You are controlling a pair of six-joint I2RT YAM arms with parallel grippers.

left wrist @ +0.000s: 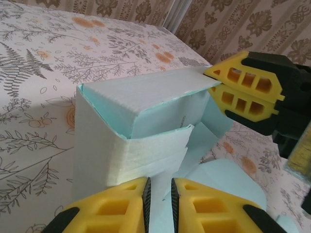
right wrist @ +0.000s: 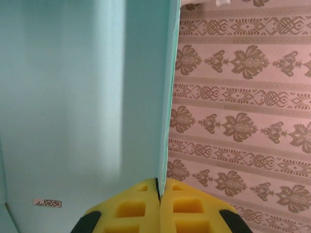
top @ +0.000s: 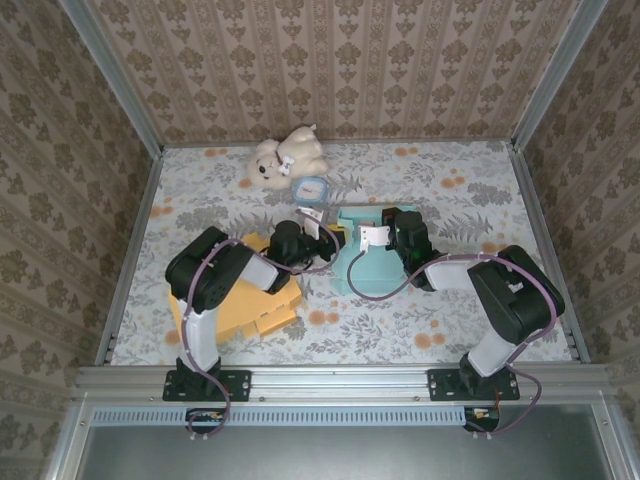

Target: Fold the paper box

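Box: teal paper box (top: 362,278) mid counter (top: 470,210), btwn both arms, half-formed, loose flaps on near side.
R jaws: right gripper (right wrist: 159,183) clenched on thin edge of an upright panel.
L jaws: left gripper (left wrist: 159,187) nearly closed, slim gap, low at box wall; nipping a flap or not, can't tell.
Handling: prob. light, thin card; creases easily, stiff only along folds, likely slides if pushed w/o a 2nd hold.
Hold: pinch flap edges nr crease lines, not mid-panel; gentle squeeze.
Nearby: flat orange card (top: 270,315) left, teddy (top: 285,155) far.

Label (right wrist: 47,203) on paper box (right wrist: 73,97) unreadably small
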